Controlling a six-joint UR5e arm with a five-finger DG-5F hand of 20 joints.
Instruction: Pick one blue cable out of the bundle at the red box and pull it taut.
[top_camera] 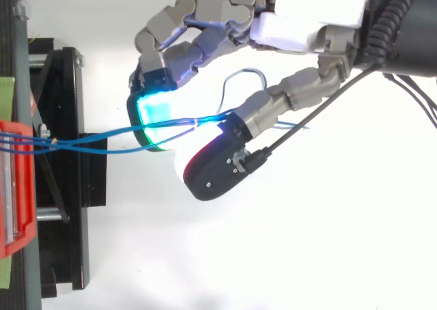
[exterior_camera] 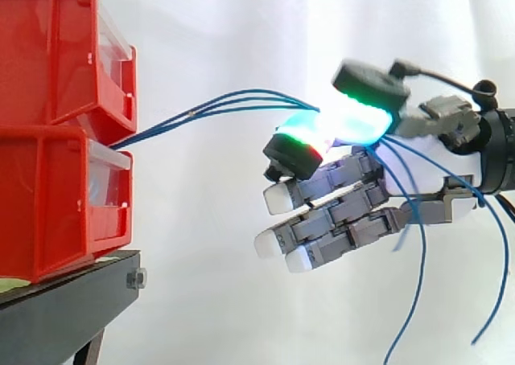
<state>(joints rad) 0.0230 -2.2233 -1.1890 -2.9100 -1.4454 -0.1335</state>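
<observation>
Hand (exterior_camera: 438,162) was clamped on blue cables (exterior_camera: 241,100), pinched between two pads, strands running leftward, slightly slack, to red box (exterior_camera: 48,204).

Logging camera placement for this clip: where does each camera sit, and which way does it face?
Side view: beside the work, level, facing the red bins and blue cables; the hand at right.
Top view: overhead, looking down on the black stand; hand and arm at upper right.
Shared: hand pinching the blue cables.

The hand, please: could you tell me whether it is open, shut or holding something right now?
Hand: shut on blue cables, pinched between its glowing pads.
</observation>
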